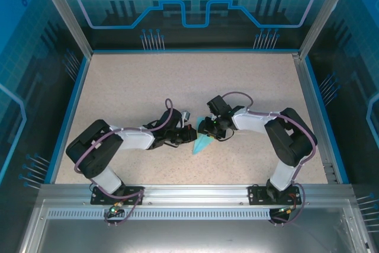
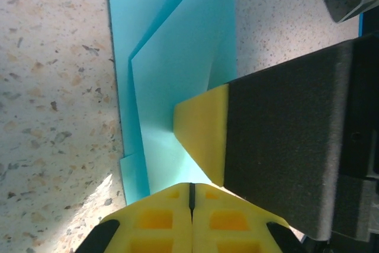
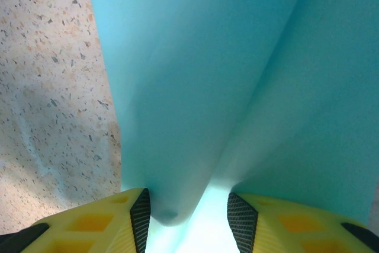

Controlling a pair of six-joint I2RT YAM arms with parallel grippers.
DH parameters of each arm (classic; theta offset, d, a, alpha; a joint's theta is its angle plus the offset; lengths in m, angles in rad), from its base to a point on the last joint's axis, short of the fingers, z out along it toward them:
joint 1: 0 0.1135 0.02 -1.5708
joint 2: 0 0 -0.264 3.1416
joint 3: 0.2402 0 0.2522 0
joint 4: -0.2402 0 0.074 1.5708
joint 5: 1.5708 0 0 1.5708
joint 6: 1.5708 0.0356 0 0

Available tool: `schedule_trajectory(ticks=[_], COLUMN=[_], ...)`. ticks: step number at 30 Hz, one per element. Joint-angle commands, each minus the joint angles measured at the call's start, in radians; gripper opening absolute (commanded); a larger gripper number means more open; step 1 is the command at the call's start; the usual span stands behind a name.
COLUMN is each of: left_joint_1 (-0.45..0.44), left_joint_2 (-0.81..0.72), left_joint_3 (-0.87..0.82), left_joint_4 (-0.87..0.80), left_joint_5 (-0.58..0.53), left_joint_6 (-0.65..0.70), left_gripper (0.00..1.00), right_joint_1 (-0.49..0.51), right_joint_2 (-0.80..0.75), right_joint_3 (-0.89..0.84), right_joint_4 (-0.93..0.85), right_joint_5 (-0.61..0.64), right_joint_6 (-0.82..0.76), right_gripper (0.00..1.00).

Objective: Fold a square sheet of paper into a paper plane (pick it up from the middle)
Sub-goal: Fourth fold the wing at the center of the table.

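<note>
So both arms are reaching into the middle of the worktop [image 1: 177,81], left arm [image 1: 130,139] from one side and right arm [image 1: 260,121] from the other, and they meet nose to nose over the sheet of paper [image 1: 201,144]. The paper is light blue, already folded down to a pointed wedge, and it lies on the speckled surface right between them, with the point aimed at the near edge.

From the left wrist you can see the paper [image 2: 177,75] has layered flaps with a few diagonal edges. The left jaws are fully closed, yellow tips pressed together with just a thin seam showing. The paper runs right up to those tips, but I honestly can't tell if a bit of it is nipped in there. One yellow-padded finger [image 2: 204,128] of the right arm sits against the paper just ahead of them.

From the right wrist, the paper [image 3: 225,75] bulges up into a soft ridge. The right jaws are partway open and straddle that ridge, with one black pad [image 3: 140,217] touching the fold and the other pad [image 3: 243,220] just clear of it.
</note>
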Motion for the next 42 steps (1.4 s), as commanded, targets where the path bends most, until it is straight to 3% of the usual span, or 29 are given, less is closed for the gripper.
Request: schedule_trajectory(ticks=[1,29,42], left_joint_1=[0.008,0.009,0.01], left_joint_2=[0.023,0.074,0.087], left_joint_3=[0.031,0.038,0.051], left_joint_4=[-0.026,-0.073,-0.084], left_joint_5=[0.024,0.016,0.017], left_joint_6=[0.006,0.018,0.02], left_gripper=[0.02,0.0,0.0], right_joint_1=[0.008,0.009,0.001], right_joint_2=[0.119,0.122,0.089], right_joint_3=[-0.059,-0.023,-0.077], right_joint_4=[-0.101,-0.097,-0.077], right_joint_5=[0.052,0.03,0.045], right_joint_6=[-0.017,-0.013,-0.016], right_gripper=[0.46,0.5,0.45])
